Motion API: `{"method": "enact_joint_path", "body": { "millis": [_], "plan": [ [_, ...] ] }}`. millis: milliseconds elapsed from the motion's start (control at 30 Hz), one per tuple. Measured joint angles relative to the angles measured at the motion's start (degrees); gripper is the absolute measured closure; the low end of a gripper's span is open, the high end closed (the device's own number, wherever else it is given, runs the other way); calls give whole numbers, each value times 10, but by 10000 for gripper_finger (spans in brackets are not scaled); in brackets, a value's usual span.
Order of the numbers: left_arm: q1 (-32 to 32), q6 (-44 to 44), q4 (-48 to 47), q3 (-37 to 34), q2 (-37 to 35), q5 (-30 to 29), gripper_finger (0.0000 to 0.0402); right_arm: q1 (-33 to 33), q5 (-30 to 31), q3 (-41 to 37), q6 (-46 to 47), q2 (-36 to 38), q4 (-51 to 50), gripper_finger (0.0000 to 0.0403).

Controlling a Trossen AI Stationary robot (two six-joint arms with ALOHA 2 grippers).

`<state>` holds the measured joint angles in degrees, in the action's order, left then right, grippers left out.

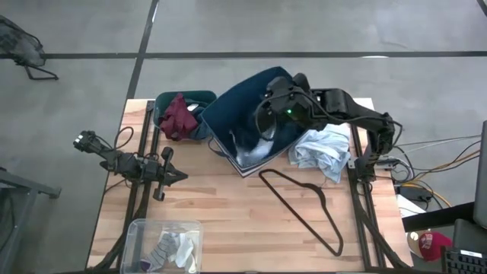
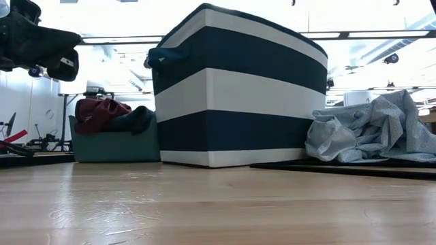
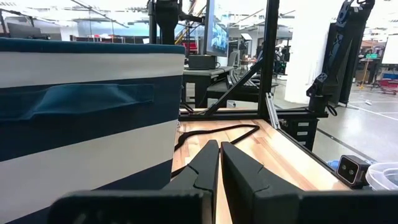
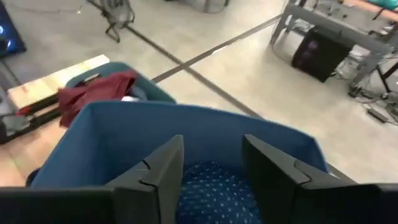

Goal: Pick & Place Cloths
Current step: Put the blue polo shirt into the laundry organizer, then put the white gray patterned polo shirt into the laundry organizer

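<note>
Right gripper: my right gripper (image 4: 211,177) hangs over the open top of the striped fabric box (image 1: 247,114) at the far middle of the table (image 1: 228,221), fingers spread wide with nothing between them.
Dotted shirt: the navy white-dotted shirt (image 4: 214,193) lies down inside the box, directly below those spread fingers; I cannot tell whether the fingertips touch it.
Box: navy with white bands, it stands upright in the low view (image 2: 235,88), tipped a little toward the camera in the overhead one.
Left gripper: my left gripper (image 3: 219,180) waits low over the left side of the table, fingers nearly together on nothing, pointing past the box's near side.
Pale shirt: the pale blue-white shirt (image 1: 323,151) is heaped on the table just beside the box, on its right.
Maroon piece: it (image 1: 179,116) sits crumpled in a small teal bin (image 1: 190,97) against the box's left side, with something dark under it.
Socks: small white and grey socks (image 1: 171,250) lie in a clear plastic tub (image 1: 137,232) at the near left edge.
Hanger: a thin dark hanger (image 1: 304,209) lies flat on the wood in front of the box, apart from the cloths.
</note>
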<state>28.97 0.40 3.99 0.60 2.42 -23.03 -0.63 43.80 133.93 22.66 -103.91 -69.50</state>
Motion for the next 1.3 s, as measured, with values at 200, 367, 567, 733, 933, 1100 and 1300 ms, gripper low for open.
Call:
{"method": "enact_joint_path", "body": {
  "millis": [200, 367, 567, 733, 933, 1100, 1300],
  "plan": [
    [0, 0, 0, 0, 0, 0, 376, 8, -8, -1, 58, 2, -101, 203],
    [0, 0, 0, 0, 0, 0, 376, 23, -53, -9, 138, 5, -201, 189],
    [0, 0, 0, 0, 0, 0, 376, 36, -170, -21, 176, 17, -205, 167],
    [0, 0, 0, 0, 0, 0, 376, 73, -236, -50, 175, 13, -204, 150],
    [0, 0, 0, 0, 0, 0, 376, 136, -273, -123, 222, -7, -205, 141],
    [0, 0, 0, 0, 0, 0, 376, 187, -291, -217, 315, -10, -205, 135],
    [0, 0, 0, 0, 0, 0, 376, 225, -238, -353, 494, -8, -206, 126]
  ]
}}
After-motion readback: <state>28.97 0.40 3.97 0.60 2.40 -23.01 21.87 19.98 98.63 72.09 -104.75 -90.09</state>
